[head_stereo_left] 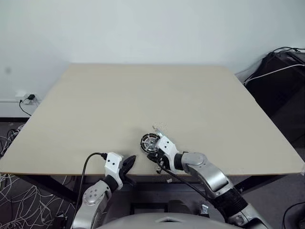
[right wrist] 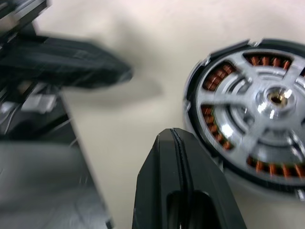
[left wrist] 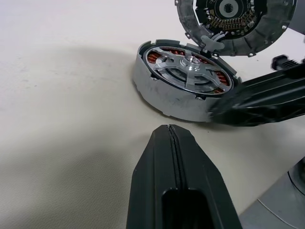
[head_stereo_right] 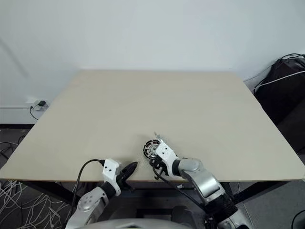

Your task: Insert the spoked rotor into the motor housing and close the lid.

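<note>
i see the desk (head_stereo_left: 143, 100), a broad pale top with a white wall behind it and cables on the floor to the left. a dark bag (head_stereo_left: 281, 81) sits past the desk's far right corner.

near the desk's near edge, about the middle, lies the housing (left wrist: 183, 83), flat on the top. the rotor (left wrist: 190, 71) sits inside it, silver spokes over the copper windings. the lid (left wrist: 233, 21) stands up, tilted open on the far side of the housing, joined to it at the rim.

my right tool (head_stereo_left: 153, 156) is at the housing's near right side, its fingers pressed together with nothing between them; in the left wrist view it looks to be touching the housing's wall, though i cannot be sure of contact. my left tool (head_stereo_left: 129, 163) hangs at the near edge of the desk, left of the housing and apart from it, its fingers also together and empty.
</note>
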